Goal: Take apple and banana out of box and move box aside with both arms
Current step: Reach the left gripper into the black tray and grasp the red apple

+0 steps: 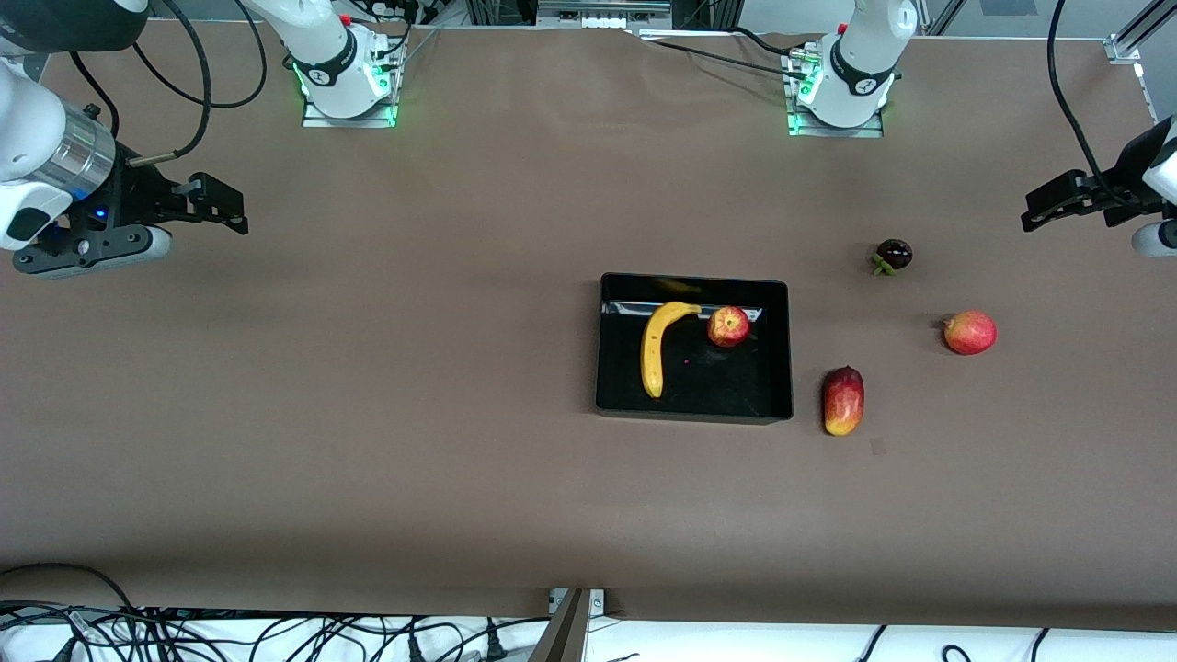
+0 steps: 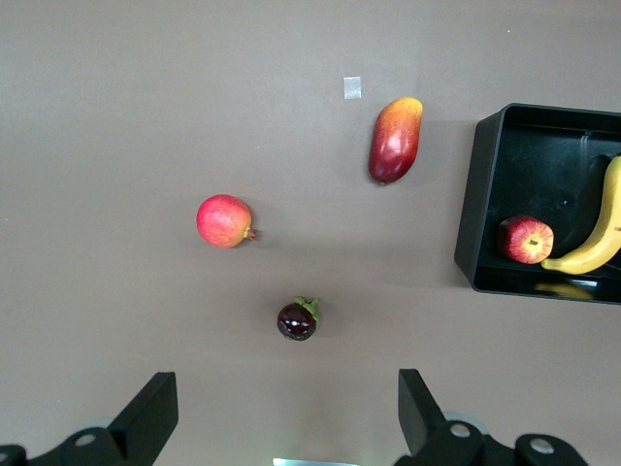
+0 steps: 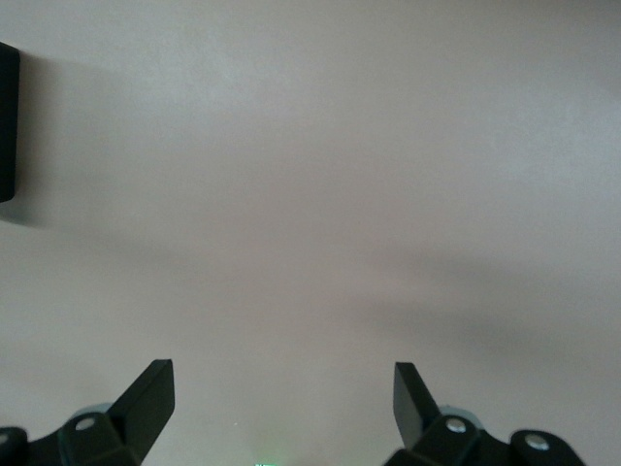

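Brown bench [image 1: 368, 414]: one box [image 1: 694, 409] holding one banana [image 1: 657, 345], one apple [image 1: 728, 325]; three fruits outside; left pincer [image 1: 1044, 207] and right pincer [image 1: 225, 204] spread, empty.

My brown tabletop [image 1: 368, 414] carries the black box [image 1: 694, 412] and, toward my left arm's end, three loose fruits — a mangosteen [image 1: 893, 255], a pomegranate [image 1: 969, 332], a mango [image 1: 843, 400] just beside the box.

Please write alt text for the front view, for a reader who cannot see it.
A glossy black plastic tray on a brown table holds a curved yellow banana and a small red apple. Both open grippers, left and right, wait at the table's ends.
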You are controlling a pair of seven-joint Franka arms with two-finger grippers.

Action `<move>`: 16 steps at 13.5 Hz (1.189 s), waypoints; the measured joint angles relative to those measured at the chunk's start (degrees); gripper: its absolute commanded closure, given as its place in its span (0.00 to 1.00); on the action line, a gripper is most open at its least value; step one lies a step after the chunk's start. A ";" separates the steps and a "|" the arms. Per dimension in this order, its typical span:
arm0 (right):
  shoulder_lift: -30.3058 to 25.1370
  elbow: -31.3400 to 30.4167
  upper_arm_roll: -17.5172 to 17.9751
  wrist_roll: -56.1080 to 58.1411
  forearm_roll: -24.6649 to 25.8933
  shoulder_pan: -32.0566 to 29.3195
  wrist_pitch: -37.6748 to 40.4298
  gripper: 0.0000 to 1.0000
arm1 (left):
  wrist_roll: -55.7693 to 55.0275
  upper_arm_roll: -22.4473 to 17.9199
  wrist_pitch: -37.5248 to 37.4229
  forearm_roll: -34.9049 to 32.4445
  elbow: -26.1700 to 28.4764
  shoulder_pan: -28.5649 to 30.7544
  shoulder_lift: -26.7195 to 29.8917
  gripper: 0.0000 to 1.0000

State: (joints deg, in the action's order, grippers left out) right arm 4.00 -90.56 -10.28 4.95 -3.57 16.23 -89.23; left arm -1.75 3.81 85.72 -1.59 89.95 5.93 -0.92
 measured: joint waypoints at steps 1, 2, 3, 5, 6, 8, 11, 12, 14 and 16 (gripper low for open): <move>0.00 0.00 -0.18 0.05 0.00 0.00 0.11 0.00 | 0.00 0.08 -0.01 0.00 0.08 0.00 0.07 0.00; -0.02 0.00 -0.27 0.08 0.00 0.00 0.16 0.00 | 0.00 0.21 -0.04 0.00 0.28 -0.01 0.19 0.00; -0.05 0.00 -0.32 0.09 0.04 0.00 0.19 0.00 | 0.00 0.31 -0.07 0.00 0.50 -0.01 0.32 0.00; -0.08 0.00 -0.32 0.11 0.11 0.00 0.24 0.00 | 0.00 0.45 -0.18 0.03 1.05 -0.03 0.44 0.00; -0.08 0.00 -0.32 0.11 0.14 0.00 0.26 0.00 | 0.01 0.89 -0.24 0.43 2.04 -0.06 0.47 0.00; -0.09 0.01 -0.35 0.12 0.51 -0.01 0.29 0.00 | 0.00 4.54 0.18 1.65 4.59 -0.19 0.13 0.00; -0.12 0.07 -0.37 0.13 1.98 -0.01 0.30 0.00 | -5.84 13.52 11.62 1.86 11.61 -0.72 -2.06 0.00; -0.12 0.08 -0.39 0.13 2.39 -0.02 0.30 0.00 | -10.12 15.98 17.47 1.86 14.89 -1.00 -3.19 0.00; -0.12 0.12 -0.40 0.13 3.10 -0.03 0.30 0.00 | -17.42 18.14 27.03 1.86 20.07 -3.65 -6.26 0.00; -0.12 0.31 -0.43 0.13 3.26 -0.04 0.28 0.00 | -21.59 18.27 33.78 1.84 21.91 -7.45 -10.44 0.00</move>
State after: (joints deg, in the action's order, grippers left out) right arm 3.88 -90.24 -10.71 5.08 -0.31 16.19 -88.95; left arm -23.34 22.08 119.51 0.25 111.86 -1.52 -11.36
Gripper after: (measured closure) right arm 0.000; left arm 0.000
